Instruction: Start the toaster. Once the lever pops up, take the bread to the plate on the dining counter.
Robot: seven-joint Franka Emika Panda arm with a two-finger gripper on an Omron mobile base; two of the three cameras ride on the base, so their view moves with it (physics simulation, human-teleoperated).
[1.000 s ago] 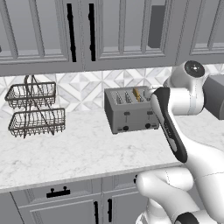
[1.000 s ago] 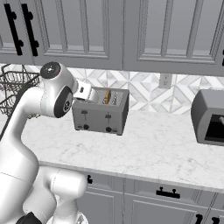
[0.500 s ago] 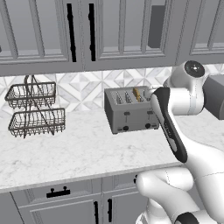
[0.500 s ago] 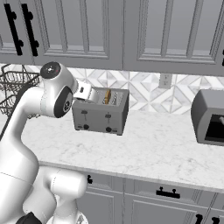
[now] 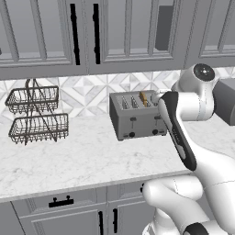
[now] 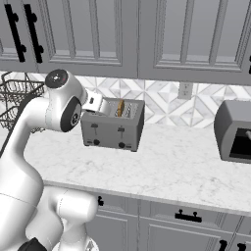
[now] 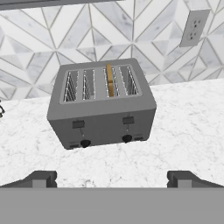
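Toaster (image 7: 103, 103): 4 slots, on marble table (image 7: 188, 127) against tiled wall. Bread (image 7: 110, 81): upright in slot 3 from left. 2 levers, both up. Claw (image 7: 111, 178): spread wide, empty, facing toaster front. Risk: pressing the left lever (image 7: 78, 124) starts the wrong slots; a glancing push could slide the toaster back.

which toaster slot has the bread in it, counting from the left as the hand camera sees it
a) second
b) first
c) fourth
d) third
d, in the hand view the bread stands on edge in the third of the four slots of the toaster, above the right-hand lever; the other three slots look empty.
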